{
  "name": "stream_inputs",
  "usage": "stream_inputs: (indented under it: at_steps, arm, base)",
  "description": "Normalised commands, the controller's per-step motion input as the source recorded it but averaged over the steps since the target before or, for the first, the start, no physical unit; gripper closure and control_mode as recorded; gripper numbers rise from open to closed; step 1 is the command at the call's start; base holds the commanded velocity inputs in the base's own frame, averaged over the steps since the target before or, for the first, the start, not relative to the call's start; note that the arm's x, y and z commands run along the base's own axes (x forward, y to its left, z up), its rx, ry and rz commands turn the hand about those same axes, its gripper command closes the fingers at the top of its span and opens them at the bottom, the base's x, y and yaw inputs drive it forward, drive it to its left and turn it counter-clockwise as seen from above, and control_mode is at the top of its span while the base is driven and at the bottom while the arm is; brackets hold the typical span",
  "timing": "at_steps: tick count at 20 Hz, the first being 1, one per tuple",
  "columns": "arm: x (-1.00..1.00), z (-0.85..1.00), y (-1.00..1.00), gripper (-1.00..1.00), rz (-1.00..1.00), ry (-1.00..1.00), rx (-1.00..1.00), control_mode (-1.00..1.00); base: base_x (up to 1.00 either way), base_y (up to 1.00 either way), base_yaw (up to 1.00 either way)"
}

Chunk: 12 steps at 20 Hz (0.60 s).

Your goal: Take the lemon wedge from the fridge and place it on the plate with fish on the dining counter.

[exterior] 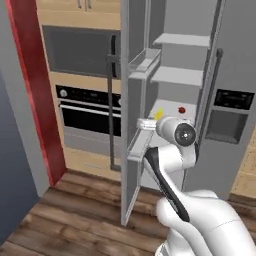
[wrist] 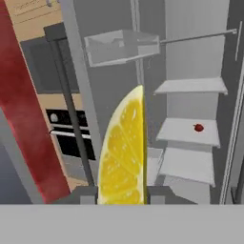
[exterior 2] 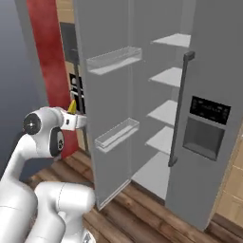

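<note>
My gripper [wrist: 122, 195] is shut on the lemon wedge [wrist: 124, 152], a bright yellow slice standing upright between the fingertips. From the left base view the lemon wedge [exterior: 158, 114] sits at the end of the gripper [exterior: 149, 123], just in front of the open fridge [exterior: 235, 60]. In the right base view the gripper [exterior 2: 76, 119] and the lemon wedge [exterior 2: 72, 107] are left of the fridge's open door [exterior 2: 107, 95], outside the fridge [exterior 2: 213, 71]. The plate with fish and the dining counter are out of view.
A small red item [wrist: 198, 127] lies on a pale fridge shelf [wrist: 188, 133]. The open door [exterior: 131, 100] with its bins stands close on my left. Further left are a red pillar [exterior: 35, 90] and a black oven [exterior: 87, 112]. Wooden floor [exterior: 75, 215] lies below.
</note>
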Motion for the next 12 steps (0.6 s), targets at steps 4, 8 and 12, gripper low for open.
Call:
stream_inputs:
  at_steps: [4,8,12]
  arm:
    - [0.00,0.00,0.00,1.00,0.00,0.00,0.00,1.00]
    - [0.00,0.00,0.00,1.00,0.00,0.00,0.00,1.00]
    - [0.00,0.00,0.00,1.00,0.00,0.00,0.00,1.00]
  base:
    - [-0.58,0.00,0.66]
    - [-0.51,0.00,0.67]
    - [-0.58,0.00,0.61]
